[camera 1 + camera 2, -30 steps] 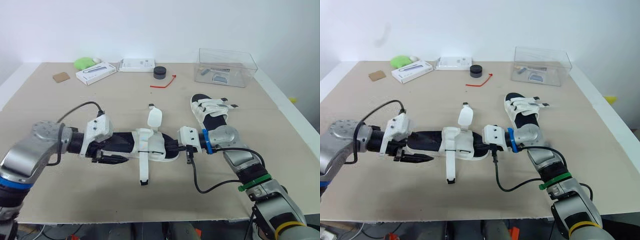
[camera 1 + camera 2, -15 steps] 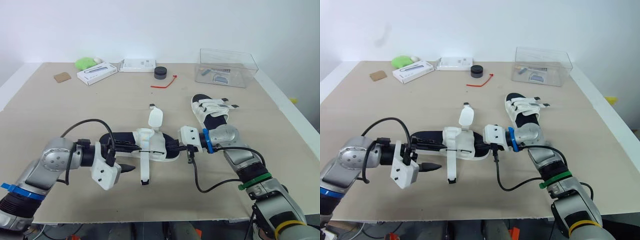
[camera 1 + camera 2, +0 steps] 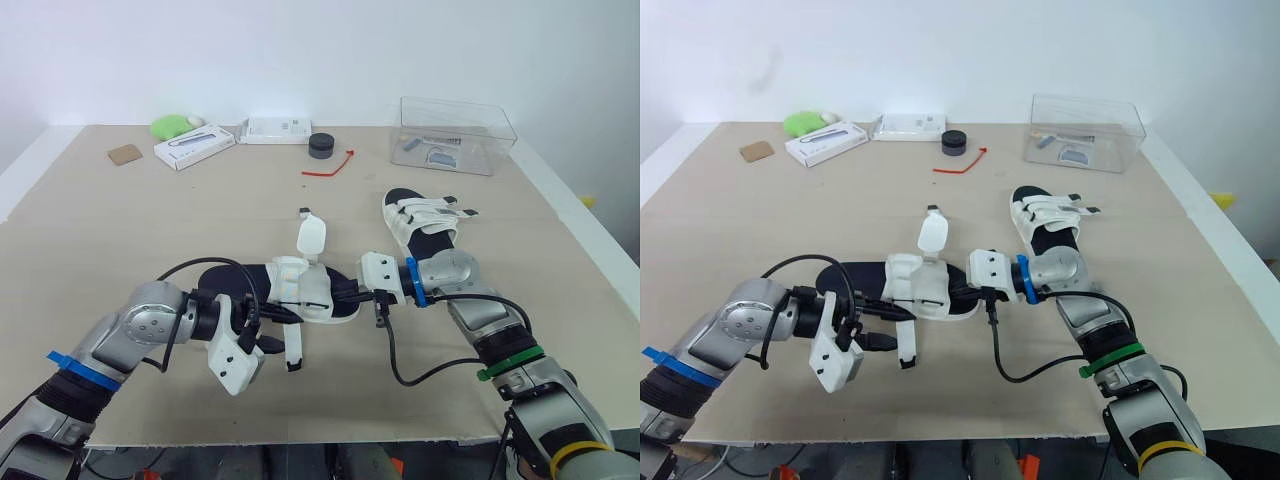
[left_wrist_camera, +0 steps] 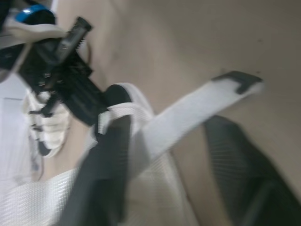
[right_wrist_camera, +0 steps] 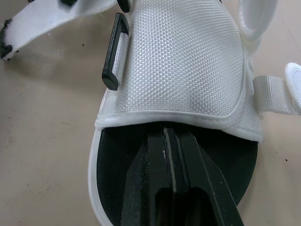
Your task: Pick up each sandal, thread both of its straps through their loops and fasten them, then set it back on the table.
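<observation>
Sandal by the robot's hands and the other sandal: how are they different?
The near sandal has loose straps, one sticking up, one lying on the table; the far sandal has straps lying across it. The near sandal lies sideways; the far sandal points away. Both are white with black insoles.

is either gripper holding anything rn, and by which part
Nothing clearly gripped: left gripper open astride the loose strap; right gripper shut, tucked into the sandal toe opening.
</observation>
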